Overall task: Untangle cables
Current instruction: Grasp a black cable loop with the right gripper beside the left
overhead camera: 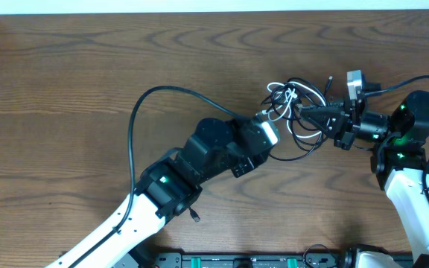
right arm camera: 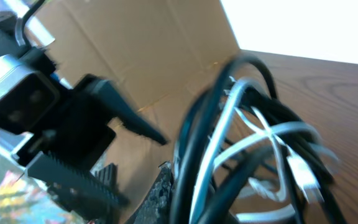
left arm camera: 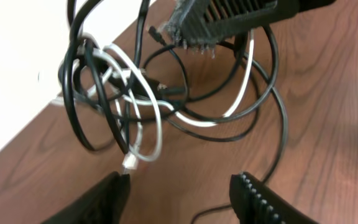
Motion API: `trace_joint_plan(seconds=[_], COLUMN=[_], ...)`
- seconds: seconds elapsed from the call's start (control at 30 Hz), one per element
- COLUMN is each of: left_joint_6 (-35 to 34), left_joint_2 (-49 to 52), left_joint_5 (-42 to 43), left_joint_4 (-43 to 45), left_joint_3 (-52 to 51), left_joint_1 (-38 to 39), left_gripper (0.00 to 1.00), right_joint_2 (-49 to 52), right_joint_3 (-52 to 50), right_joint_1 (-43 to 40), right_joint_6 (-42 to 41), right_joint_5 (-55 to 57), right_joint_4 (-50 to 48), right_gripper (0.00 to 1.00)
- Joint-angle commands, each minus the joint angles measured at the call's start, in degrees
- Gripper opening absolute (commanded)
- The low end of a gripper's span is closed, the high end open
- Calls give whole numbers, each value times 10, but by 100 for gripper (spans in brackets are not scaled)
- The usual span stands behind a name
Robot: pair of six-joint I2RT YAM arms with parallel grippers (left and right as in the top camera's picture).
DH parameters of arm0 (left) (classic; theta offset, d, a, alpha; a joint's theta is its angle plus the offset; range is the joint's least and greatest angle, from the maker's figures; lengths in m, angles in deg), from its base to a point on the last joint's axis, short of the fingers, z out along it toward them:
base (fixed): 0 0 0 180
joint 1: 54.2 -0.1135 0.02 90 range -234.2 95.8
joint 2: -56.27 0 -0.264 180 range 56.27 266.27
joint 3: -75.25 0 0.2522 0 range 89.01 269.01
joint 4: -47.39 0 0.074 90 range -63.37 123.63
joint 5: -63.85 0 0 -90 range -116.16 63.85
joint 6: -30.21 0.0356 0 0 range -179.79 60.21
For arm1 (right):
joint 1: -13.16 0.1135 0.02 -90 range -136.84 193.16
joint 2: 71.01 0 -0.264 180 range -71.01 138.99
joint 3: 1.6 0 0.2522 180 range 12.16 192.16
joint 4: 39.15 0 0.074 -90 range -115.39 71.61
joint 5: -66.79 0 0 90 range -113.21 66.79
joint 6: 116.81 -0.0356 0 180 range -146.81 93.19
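On table right side, right pincer clamping cables, left pincer parted, open room leftward.

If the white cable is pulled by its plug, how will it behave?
Probably floppy: the white cable curves in loose loops. It would likely drag the black cables along, since they thread through each other. Thin, so probably light; all may slide together.

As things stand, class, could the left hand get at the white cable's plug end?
Probably yes. The left hand is open, and the white cable's plug lies just ahead of it with nothing between, though black cables loop around it.
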Motion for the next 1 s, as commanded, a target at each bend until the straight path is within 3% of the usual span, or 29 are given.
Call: trace_joint_plan(seconds=[0.0, 0.07, 0.1, 0.23, 0.4, 0.77, 0.97], left_joint_6=[7, 27, 56, 79, 78, 75, -7], left_joint_2=[29, 40, 49, 59, 59, 59, 59], left_joint_5=[17, 17, 17, 7, -107, -108, -68], left_joint_4=[30, 42, 54, 75, 82, 111, 100], left_joint_3=[15, 15, 15, 15, 15, 15, 15], left_joint_1=[-2, -2, -2, -2, -2, -2, -2], left_gripper=[75, 89, 90, 91, 91, 92, 92], right_joint_2=[-1, -1, -1, -1, -1, -1, -1], right_joint_3=[4, 4, 4, 4, 4, 4, 4], right_joint_1=[15, 18, 19, 19, 19, 19, 19], right_joint_6=[-18, -31, -33, -67, -118, -189, -200], right_joint_5=[-28, -28, -28, -28, -50, -56, -35], right_joint_4=[-24, -37, -43, -61, -115, -176, -176], right_gripper=[6, 7, 9, 8, 6, 2, 1])
